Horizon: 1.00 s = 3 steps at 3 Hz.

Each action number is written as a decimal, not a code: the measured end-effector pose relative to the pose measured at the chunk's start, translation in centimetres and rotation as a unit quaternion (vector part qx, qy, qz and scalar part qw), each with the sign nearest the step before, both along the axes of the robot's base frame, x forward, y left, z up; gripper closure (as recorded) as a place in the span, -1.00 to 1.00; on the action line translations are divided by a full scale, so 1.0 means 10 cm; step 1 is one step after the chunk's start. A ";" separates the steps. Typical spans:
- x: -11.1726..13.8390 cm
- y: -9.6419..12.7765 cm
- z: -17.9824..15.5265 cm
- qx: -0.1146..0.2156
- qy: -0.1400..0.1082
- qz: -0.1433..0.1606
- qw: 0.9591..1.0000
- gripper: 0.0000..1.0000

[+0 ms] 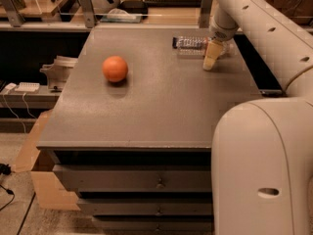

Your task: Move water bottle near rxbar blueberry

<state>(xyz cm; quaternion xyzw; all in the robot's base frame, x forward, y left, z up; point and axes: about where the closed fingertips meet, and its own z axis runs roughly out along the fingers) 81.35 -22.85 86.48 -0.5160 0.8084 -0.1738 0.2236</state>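
Note:
The water bottle [193,45] lies on its side at the back right of the grey table [146,106], clear and ribbed. A small dark flat thing [175,42] touches its left end; it may be the rxbar blueberry, but I cannot tell. My gripper [211,57] hangs from the white arm [254,28] at the bottle's right end, right over or against it. The right part of the bottle is hidden behind the gripper.
An orange ball [115,68] sits on the left middle of the table. Shelves with clutter [117,11] run behind the table's far edge. Drawers [132,180] are below the front edge. A cardboard box [34,151] stands on the floor at the left.

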 end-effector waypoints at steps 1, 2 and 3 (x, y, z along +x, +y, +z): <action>-0.03 0.00 0.03 0.001 -0.001 0.001 1.000 -1.00; -0.03 0.00 0.03 0.001 -0.002 0.001 1.000 -1.00; -0.25 -0.27 0.15 0.027 -0.010 -0.014 0.999 -1.00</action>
